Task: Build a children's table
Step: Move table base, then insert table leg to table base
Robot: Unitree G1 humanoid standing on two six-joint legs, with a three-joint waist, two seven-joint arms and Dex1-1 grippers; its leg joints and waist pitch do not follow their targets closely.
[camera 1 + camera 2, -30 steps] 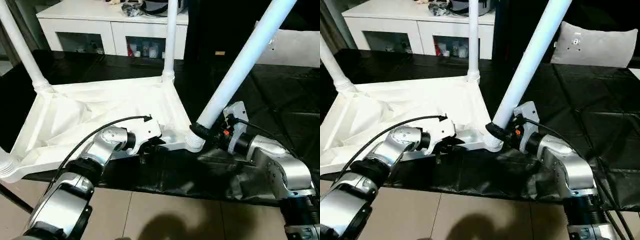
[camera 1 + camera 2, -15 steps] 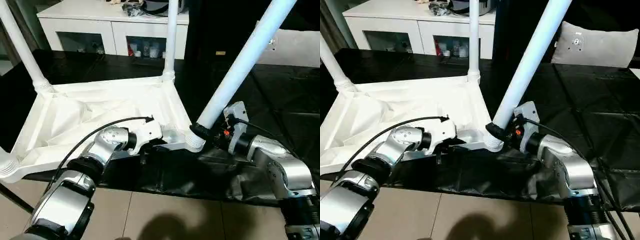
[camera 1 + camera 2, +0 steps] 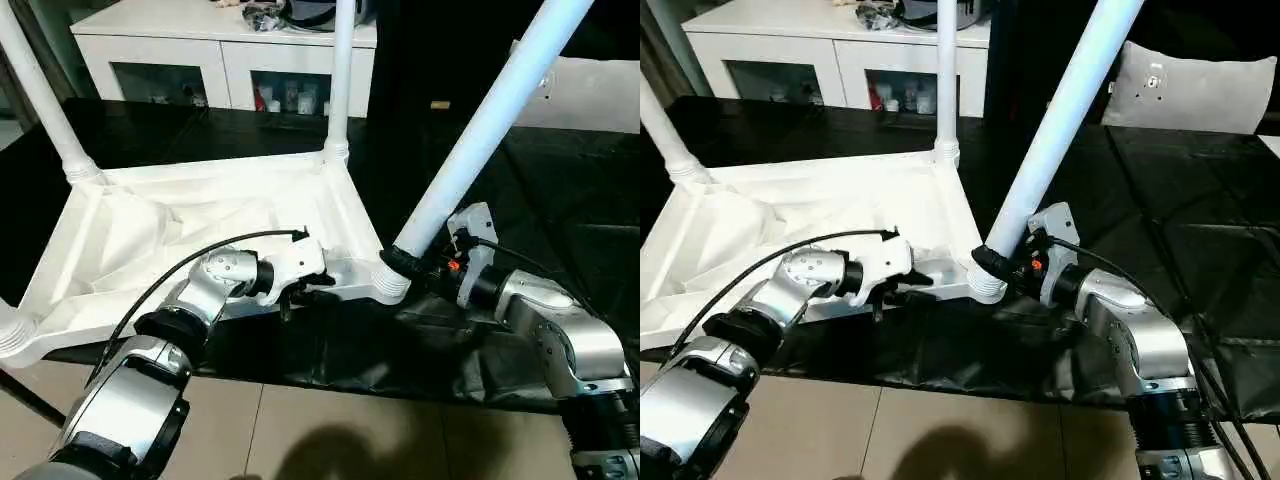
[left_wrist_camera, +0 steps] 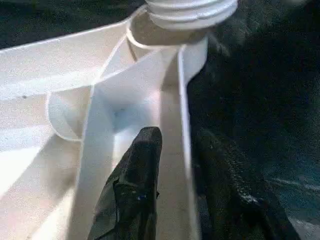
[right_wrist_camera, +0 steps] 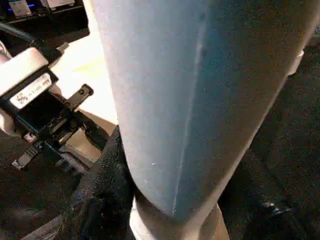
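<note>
The white tabletop (image 3: 180, 230) lies upside down on a black sheet, ribbed side up. Two white legs (image 3: 340, 80) (image 3: 40, 100) stand upright in its far sockets. A third leg (image 3: 480, 130) leans to the right out of the near right socket (image 3: 388, 285). My right gripper (image 3: 405, 265) is shut on this leg's base, with a black finger (image 5: 105, 190) on each side of the tube (image 5: 200, 100). My left gripper (image 3: 298, 290) is shut on the tabletop's near rim (image 4: 182, 125), one finger (image 4: 137, 185) inside the rim wall and the other outside it.
A white cabinet with glass doors (image 3: 220, 60) stands behind the work surface. A grey cushion (image 3: 1190, 90) lies at the back right. The black sheet (image 3: 560, 180) is creased around my right arm. Tiled floor (image 3: 330, 430) runs along the near edge.
Almost nothing differs: my left forearm has shifted slightly along the near rim. The right gripper and the leaning leg keep their place.
</note>
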